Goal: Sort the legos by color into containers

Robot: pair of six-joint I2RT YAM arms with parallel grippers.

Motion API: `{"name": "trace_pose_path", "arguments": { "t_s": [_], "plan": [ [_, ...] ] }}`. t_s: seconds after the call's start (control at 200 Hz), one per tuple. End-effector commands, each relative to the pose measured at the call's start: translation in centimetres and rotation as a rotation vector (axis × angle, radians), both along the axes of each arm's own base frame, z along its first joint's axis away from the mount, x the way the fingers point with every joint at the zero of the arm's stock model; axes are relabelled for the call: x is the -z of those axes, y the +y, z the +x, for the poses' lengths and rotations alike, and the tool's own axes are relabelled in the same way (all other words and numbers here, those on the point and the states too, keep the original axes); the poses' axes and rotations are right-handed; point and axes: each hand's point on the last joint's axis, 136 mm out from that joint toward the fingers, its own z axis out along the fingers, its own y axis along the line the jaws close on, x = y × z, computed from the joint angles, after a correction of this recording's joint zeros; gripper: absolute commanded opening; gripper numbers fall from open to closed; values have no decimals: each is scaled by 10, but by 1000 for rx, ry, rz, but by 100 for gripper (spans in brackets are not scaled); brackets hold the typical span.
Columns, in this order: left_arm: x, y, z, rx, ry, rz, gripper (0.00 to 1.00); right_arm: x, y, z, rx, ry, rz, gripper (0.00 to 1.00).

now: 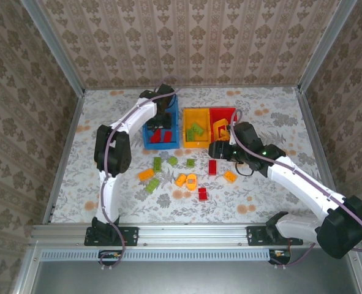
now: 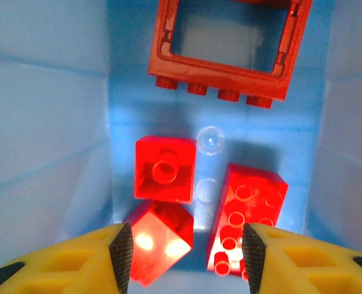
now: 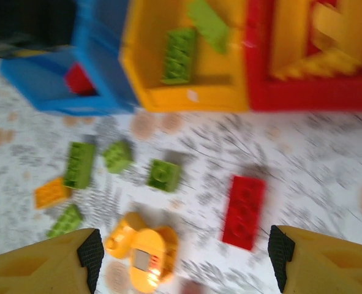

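Right gripper [image 3: 185, 254], red lego [image 3: 244, 211] pointing away

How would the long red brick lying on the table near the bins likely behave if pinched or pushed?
The long red brick looks like rigid moulded plastic, so it should keep its shape when pinched. Lying flat, studs up, on the table, it would probably slide rather than roll or tip. Small, so probably light.

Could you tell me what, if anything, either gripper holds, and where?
Nothing is held: the left gripper hangs open over the blue plastic bin, the right gripper over the floral table.
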Motion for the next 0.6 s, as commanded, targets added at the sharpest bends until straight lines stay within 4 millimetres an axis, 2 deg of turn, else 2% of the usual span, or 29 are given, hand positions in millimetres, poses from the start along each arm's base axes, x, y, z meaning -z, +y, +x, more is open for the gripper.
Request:
{"name": "trace_pose_path", "arguments": {
  "t_s": [0.0,0.11,0.23,0.32,0.425,0.515,0.595],
  "plan": [
    [-51,-6,-15,15,-90,-68,53,51,-46,-39,122,257,-144,74],
    [-78,-25,-40,107,-171,-171,54,73,-55,-56,91,355,-212,75],
    [-97,-51,-84,250,-231,-318,54,94,-60,-69,28,473,-307,74],
    [-102,-69,-120,361,-231,-416,54,106,-62,-73,-9,541,-379,74],
    [-100,-79,-157,444,-219,-485,54,115,-63,-68,-42,562,-443,75],
    [-101,-85,-178,487,-219,-543,54,121,-60,-61,-68,568,-464,77],
    [-100,-86,-189,503,-211,-562,54,129,-59,-55,-85,584,-489,77]
  ]
}}
